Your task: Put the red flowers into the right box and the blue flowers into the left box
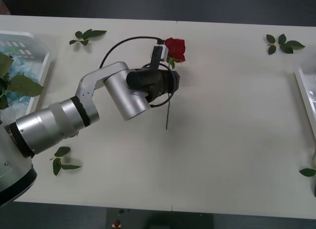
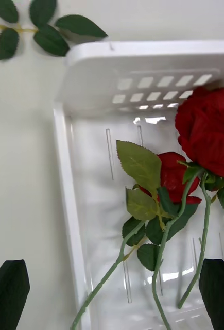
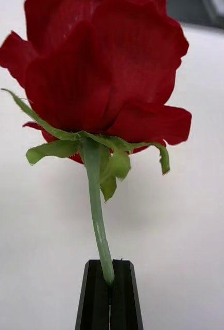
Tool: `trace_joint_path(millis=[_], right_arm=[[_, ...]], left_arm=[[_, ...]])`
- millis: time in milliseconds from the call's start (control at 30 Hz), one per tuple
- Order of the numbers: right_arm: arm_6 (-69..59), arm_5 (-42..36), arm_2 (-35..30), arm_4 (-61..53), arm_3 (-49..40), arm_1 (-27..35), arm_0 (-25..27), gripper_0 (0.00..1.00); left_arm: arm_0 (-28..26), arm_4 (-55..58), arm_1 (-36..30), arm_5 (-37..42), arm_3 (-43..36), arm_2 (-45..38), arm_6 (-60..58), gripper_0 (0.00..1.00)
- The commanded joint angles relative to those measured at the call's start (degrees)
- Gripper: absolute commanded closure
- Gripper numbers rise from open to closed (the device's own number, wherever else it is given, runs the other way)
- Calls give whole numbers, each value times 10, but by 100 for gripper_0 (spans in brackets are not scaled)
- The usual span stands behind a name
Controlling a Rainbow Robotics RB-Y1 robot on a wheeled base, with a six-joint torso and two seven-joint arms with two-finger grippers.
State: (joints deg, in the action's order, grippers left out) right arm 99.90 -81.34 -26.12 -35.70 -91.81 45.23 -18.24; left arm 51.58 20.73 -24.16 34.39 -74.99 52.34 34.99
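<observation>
My left gripper (image 1: 172,71) is over the middle of the table, its black fingers (image 3: 97,296) shut on the green stem of a red flower (image 1: 175,49) (image 3: 99,72). The bloom points toward the far edge and the stem trails back toward me. At the far left, the left box (image 1: 43,66) holds pale blue flowers (image 1: 19,66) with broad leaves. The right box (image 1: 305,93) (image 2: 65,170) is at the right edge of the table. It holds three red flowers (image 2: 171,172) (image 2: 209,131). My right gripper (image 2: 112,296) hovers open above them.
Loose green leaf sprigs lie at the back left (image 1: 88,35), back right (image 1: 283,43) (image 2: 39,26), front left (image 1: 61,160) and front right (image 1: 307,172). Bare white table (image 1: 232,120) stretches between the held rose and the right box.
</observation>
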Motion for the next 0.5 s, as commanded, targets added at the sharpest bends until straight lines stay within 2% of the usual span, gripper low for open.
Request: trace_joint_path(millis=[33, 233, 333, 500], right_arm=[[24, -19, -9, -26, -82, -13, 18, 4], [37, -80, -26, -81, -166, -44, 24, 4], [55, -109, -38, -107, -204, -58, 24, 4], [133, -132, -53, -183, -232, -71, 24, 4]], left_arm=[[17, -8, -12, -5, -82, -39, -65, 100], [19, -39, -16, -1, -198, -90, -158, 100], [33, -75, -7, -1, -226, -98, -215, 100], [62, -171, 20, 1, -228, -99, -287, 100]])
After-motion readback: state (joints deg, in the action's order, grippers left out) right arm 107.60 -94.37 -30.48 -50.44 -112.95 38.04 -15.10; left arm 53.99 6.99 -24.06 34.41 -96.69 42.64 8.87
